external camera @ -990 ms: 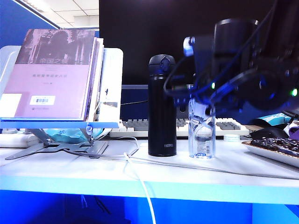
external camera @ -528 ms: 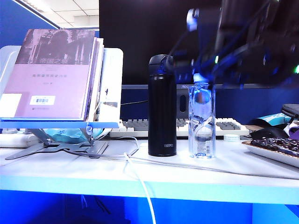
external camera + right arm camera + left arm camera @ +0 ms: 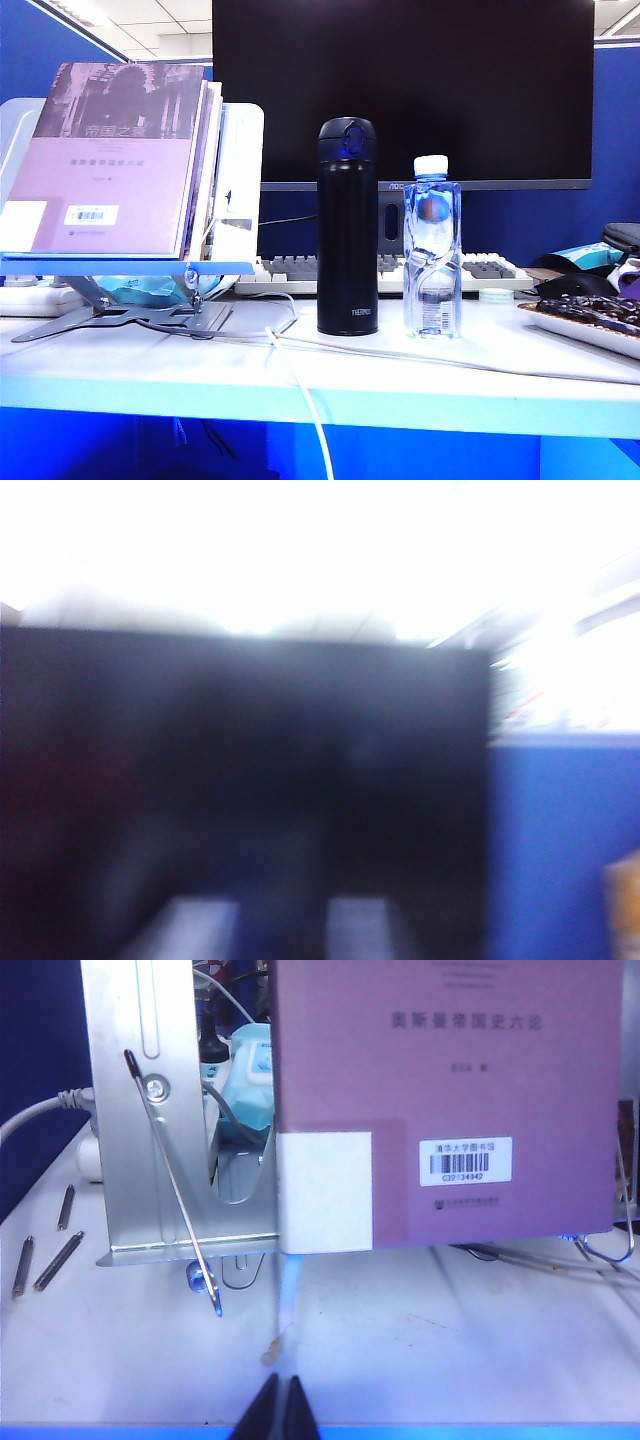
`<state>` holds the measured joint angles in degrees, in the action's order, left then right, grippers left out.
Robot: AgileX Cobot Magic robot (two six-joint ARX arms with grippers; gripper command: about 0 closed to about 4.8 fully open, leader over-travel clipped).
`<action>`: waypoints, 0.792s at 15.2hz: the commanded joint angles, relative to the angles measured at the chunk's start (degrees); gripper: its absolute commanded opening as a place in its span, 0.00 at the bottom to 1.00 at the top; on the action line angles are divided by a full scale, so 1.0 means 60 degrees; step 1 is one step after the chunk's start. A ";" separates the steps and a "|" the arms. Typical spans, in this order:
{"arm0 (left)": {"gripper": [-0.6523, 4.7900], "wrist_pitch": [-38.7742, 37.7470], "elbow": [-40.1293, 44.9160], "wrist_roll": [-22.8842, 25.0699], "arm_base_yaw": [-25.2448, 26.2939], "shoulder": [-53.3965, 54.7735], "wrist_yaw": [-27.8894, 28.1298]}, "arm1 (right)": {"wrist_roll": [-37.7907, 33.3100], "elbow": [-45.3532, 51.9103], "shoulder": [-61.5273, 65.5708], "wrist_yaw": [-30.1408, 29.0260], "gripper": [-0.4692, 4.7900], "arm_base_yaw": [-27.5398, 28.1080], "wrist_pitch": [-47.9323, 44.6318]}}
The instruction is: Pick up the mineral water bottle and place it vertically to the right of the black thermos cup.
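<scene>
We see the black thermos cup (image 3: pixel 347 227) in matte black, with small white lettering near its base. The mineral water bottle (image 3: pixel 432 250) is clear plastic with a white cap and a small pale label low on its body. The book (image 3: pixel 108 157) has a mauve-pink cover, darker at the top, with a white barcode sticker (the same sticker shows in the left wrist view, black bars on white). Its stand (image 3: pixel 150 1110) is silvery grey metal. The table (image 3: pixel 330 375) reads white with a bluish cast, the monitor (image 3: pixel 402 90) is black, and the keyboard (image 3: pixel 290 272) is off-white with grey keys. The left gripper (image 3: pixel 279 1412) is black; the right wrist view is a blur of black, white and blue.
</scene>
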<state>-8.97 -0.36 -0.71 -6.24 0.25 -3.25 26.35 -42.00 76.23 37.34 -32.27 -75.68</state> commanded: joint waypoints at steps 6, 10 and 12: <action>0.11 -0.0127 -0.0004 0.0040 0.0004 -0.0025 -0.0076 | 0.0488 -0.1078 -0.8721 0.0437 0.09 -0.1209 0.9366; 0.11 -0.0127 -0.0004 0.0040 0.0007 -0.0025 -0.0073 | -0.0656 -0.1654 -1.1366 0.0426 0.09 -0.2014 1.4196; 0.11 -0.0127 -0.0004 0.0040 0.0007 -0.0025 -0.0073 | -0.2160 -0.1632 -1.1752 0.0124 0.09 -0.2047 1.6782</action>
<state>-8.97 -0.36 -0.71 -6.24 0.27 -3.27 18.28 -51.90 5.37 39.11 -44.51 18.00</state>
